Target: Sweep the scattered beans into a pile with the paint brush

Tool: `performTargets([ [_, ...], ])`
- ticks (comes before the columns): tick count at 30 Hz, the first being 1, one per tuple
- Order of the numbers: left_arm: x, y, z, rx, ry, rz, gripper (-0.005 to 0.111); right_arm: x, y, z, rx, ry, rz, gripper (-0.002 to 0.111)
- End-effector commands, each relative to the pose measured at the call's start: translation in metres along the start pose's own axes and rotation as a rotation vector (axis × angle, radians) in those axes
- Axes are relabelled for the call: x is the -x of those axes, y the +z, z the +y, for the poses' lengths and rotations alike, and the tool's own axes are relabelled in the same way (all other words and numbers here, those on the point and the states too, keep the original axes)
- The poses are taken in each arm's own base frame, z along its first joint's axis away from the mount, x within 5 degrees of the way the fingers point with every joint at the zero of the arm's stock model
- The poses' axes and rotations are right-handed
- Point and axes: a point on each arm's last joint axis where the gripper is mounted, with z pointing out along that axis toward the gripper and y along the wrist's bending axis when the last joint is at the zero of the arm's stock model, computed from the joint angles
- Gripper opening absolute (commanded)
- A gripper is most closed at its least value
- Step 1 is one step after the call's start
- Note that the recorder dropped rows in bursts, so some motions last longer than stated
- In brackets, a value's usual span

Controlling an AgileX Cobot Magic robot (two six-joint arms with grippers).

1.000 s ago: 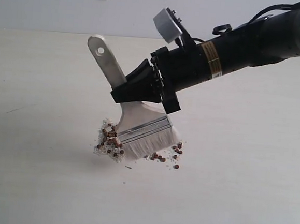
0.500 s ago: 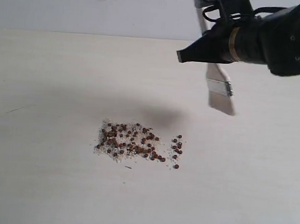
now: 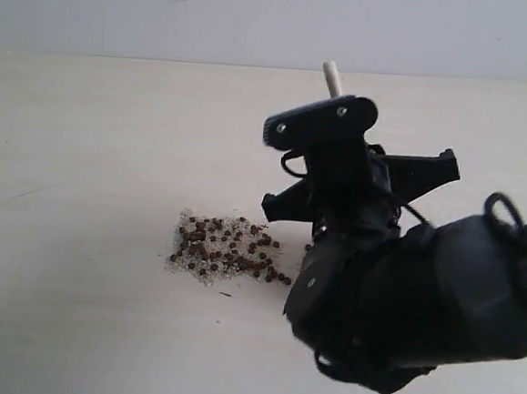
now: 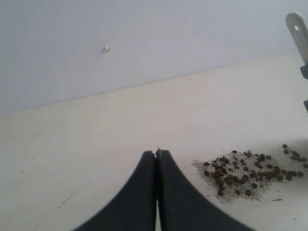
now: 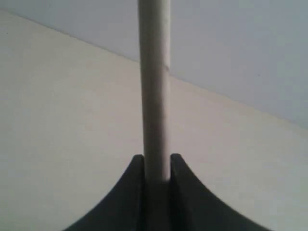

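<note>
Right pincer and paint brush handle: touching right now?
Touching. The right wrist view shows the right pincer closed on the paint brush handle, both jaws flush against its sides.

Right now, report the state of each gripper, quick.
Left gripper: shut, holding nothing.
Right gripper: shut on the paint brush, gripping its handle.

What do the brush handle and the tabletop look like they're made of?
The paint brush handle: pale, smooth and matte, probably wood, though no grain shows. The table: pale cream with faint streaks, likely laminate or light wood, with a matte finish.
</note>
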Motion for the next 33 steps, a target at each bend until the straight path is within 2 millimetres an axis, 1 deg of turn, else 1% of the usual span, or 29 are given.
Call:
performTargets([
  [1,0.0,0.0,0.0,0.001,-0.001,-0.005,0.0,-0.018,-0.004,0.017,-0.031,-0.096,-0.036,0.0],
  [4,0.0,0.0,0.0,0.001,-0.001,-0.005,0.0,-0.019,0.001,0.034,-0.031,-0.094,-0.029,0.0],
  [7,0.0,0.0,0.0,0.001,-0.001,-0.005,0.0,-0.012,0.005,0.045,-0.028,-0.067,-0.041,0.0],
  [9,0.0,0.0,0.0,0.001,-0.001,-0.005,0.0,-0.006,0.008,0.061,0.031,-0.031,-0.02,0.0],
  [11,0.0,0.0,0.0,0.001,-0.001,-0.005,0.0,-0.001,0.009,0.071,0.081,-0.005,-0.001,0.0],
  [14,0.0,0.0,0.0,0.001,-0.001,-0.005,0.0,0.004,0.009,0.079,0.128,0.023,0.02,0.0],
  [16,0.0,0.0,0.0,0.001,-0.001,-0.005,0.0,0.008,0.009,0.081,0.136,0.032,0.012,0.0],
  [21,0.0,0.0,0.0,0.001,-0.001,-0.005,0.0,0.031,0.009,0.093,0.2,0.085,-0.027,0.0],
  [23,0.0,0.0,0.0,0.001,-0.001,-0.005,0.0,0.036,0.009,0.093,0.187,0.1,-0.042,0.0],
  [26,0.0,0.0,0.0,0.001,-0.001,-0.005,0.0,0.044,0.006,0.084,0.109,0.126,-0.084,0.0],
  [28,0.0,0.0,0.0,0.001,-0.001,-0.005,0.0,0.05,0.0,0.076,0.04,0.113,-0.114,0.0],
  [30,0.001,0.0,0.0,0.002,-0.001,-0.007,0.0,0.055,-0.007,0.072,0.014,0.071,-0.136,0.0],
  [33,0.001,0.0,0.0,0.002,-0.001,-0.007,0.0,0.057,-0.014,0.073,0.022,-0.026,-0.146,0.0],
])
